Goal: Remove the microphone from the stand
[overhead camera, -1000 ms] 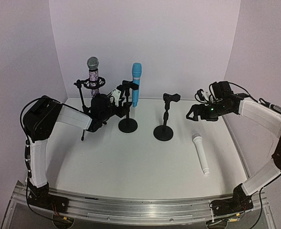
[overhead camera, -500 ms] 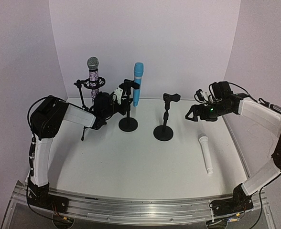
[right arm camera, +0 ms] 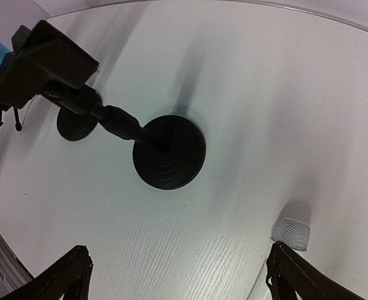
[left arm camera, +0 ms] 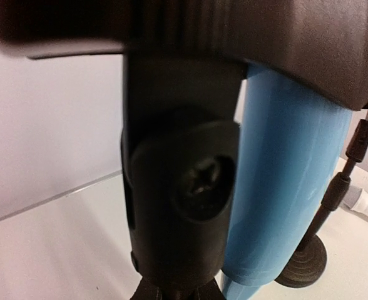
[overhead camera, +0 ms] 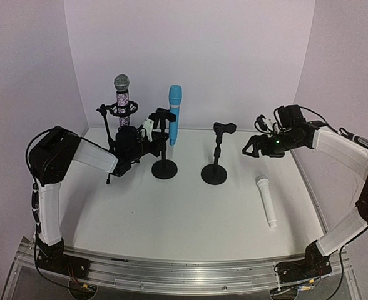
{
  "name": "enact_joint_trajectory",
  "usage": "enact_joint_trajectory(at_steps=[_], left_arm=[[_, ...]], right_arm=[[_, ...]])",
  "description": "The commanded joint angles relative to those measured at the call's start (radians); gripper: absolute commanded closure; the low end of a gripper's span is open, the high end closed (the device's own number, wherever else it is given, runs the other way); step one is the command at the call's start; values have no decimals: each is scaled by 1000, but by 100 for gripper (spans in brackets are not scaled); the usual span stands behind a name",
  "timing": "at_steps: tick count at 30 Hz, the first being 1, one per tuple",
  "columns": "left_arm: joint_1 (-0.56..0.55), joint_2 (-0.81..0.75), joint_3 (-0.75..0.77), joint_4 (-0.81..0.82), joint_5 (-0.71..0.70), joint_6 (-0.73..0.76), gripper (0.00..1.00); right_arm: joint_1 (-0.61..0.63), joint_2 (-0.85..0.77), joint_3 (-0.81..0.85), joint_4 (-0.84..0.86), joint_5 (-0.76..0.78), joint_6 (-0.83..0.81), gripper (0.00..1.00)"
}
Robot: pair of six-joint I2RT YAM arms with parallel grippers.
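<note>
- While the blue microphone (overhead camera: 174, 115) sits clipped upright in the black stand (overhead camera: 164, 167), the left claw (overhead camera: 148, 127) is clamped on that stand beside the clip.
- The right claw (overhead camera: 251, 147) hangs spread apart, empty, over the bench (overhead camera: 171, 219) near a bare stand (overhead camera: 214, 174) and a lying white microphone (overhead camera: 265, 201).

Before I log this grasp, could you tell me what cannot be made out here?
Top view: what the shut left gripper holds.
Left wrist view: its fingers are mostly out of frame; the blurred clip hides the blue microphone head.
Right wrist view: white microphone body, behind a finger of the right gripper.
</note>
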Motion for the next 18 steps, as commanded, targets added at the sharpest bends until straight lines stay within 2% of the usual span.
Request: enact_joint_trajectory(at_steps=[1,6,9,14,18], left_arm=[[-90,-222,-137,69,-114,-39,100],[-222,-340,-325,128,-247,-47,100],[-265,-360,-365,132,-282,-96,100],[-336,-368,-445,279,-311,-89,100],[-364,-345,-448,338,-343,-115,100]], right_arm=[[8,6,62,22,-26,-6,6],[31,-18,63,34,-21,-10,6],[40,-38,62,35,-23,-13,6],[58,-80,45,35,-27,-7,6],[72,-113,26,35,-25,-3,6]])
